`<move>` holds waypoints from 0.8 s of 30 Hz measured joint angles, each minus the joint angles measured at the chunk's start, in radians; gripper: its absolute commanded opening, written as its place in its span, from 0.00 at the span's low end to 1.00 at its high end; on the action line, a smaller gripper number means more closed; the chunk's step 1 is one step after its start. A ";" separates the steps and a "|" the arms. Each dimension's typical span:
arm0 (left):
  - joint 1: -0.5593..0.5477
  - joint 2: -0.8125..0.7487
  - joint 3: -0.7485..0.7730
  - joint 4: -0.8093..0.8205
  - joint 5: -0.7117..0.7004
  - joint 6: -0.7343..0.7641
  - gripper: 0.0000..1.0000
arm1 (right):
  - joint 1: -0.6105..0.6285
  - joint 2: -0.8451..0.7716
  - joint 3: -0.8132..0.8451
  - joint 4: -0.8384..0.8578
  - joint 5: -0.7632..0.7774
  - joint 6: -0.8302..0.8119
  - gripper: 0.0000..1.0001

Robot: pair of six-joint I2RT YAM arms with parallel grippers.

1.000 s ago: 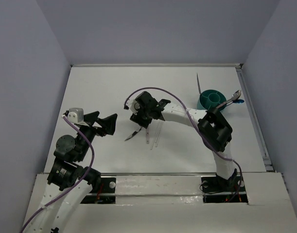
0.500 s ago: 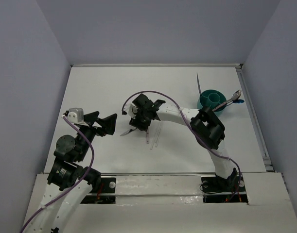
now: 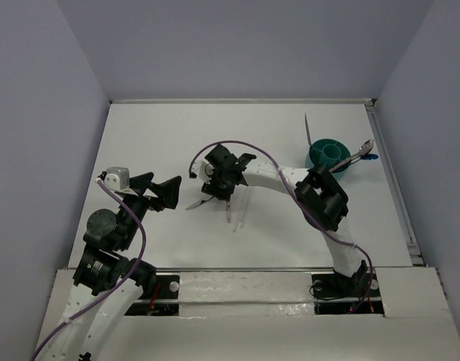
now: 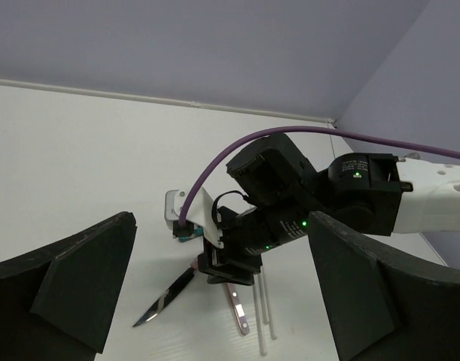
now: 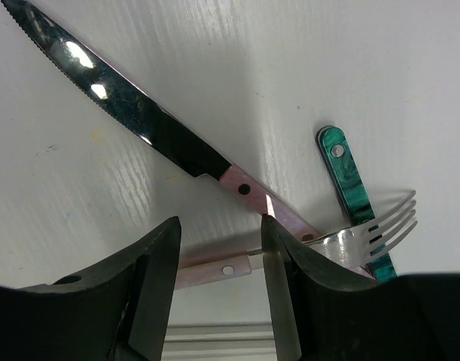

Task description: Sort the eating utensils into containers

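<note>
Knife w/ glossy metal blade; table matt, grainy white

A white table carries a pink-handled knife, a fork, a teal-handled piece and pale sticks at centre; a teal cup stands far right.

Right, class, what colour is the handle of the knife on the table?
Pale pink; the knife handle shows best in the right wrist view.
</note>
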 measured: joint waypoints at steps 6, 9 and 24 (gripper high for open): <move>0.000 0.000 0.000 -0.001 0.000 0.000 0.99 | 0.000 -0.002 0.000 0.000 -0.003 -0.001 0.53; 0.002 0.000 0.000 -0.001 0.000 0.000 0.99 | 0.000 -0.002 0.002 0.000 -0.004 -0.003 0.53; 0.002 0.000 0.000 -0.002 0.000 0.002 0.99 | -0.016 0.013 0.061 0.000 -0.011 -0.003 0.53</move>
